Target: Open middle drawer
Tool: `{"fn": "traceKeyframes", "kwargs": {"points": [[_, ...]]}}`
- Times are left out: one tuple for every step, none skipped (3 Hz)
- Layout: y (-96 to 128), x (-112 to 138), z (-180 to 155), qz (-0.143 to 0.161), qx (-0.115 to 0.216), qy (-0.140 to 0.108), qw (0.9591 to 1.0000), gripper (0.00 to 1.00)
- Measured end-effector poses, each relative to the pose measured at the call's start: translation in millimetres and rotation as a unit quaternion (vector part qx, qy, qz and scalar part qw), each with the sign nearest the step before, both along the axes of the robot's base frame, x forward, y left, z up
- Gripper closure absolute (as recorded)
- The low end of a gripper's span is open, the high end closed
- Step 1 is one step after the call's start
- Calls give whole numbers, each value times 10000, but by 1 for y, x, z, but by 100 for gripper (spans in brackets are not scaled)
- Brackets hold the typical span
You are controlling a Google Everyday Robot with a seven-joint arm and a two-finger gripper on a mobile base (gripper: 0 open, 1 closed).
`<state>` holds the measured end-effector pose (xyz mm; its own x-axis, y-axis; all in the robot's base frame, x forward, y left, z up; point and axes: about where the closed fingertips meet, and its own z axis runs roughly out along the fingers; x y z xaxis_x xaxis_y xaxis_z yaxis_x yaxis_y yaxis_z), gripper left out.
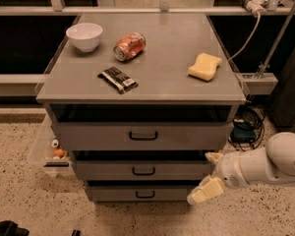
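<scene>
Two fingers [207, 191] of the end effector [202, 177] are hanging spread apart, gripping nothing, just beside the right end of the shut middle drawer [103, 171], apart from its handle [143, 171].

Grey drawers, centre frame: three, namely top drawer [93, 136], middle drawer [101, 171] and bottom drawer [110, 193]. Black handles [143, 136]: three, one per front. Upper frame, on the cabinet top [167, 53]: one white bowl [84, 36], one crushed can [130, 46], one dark wrapper [118, 79], one yellow sponge [204, 66]. My gripper [202, 177]: one, lower right, two fingers spread.
</scene>
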<state>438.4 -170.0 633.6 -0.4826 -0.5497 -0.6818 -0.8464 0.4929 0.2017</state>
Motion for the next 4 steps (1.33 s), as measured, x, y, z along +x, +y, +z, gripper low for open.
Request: {"fn": "traceKeyframes", "kwargs": {"points": [[33, 21, -38, 212, 385, 49, 9990, 0], [35, 19, -48, 224, 451, 132, 9986, 0], [35, 14, -69, -19, 672, 275, 9974, 0], [44, 20, -108, -225, 1044, 364, 9936, 0]]}}
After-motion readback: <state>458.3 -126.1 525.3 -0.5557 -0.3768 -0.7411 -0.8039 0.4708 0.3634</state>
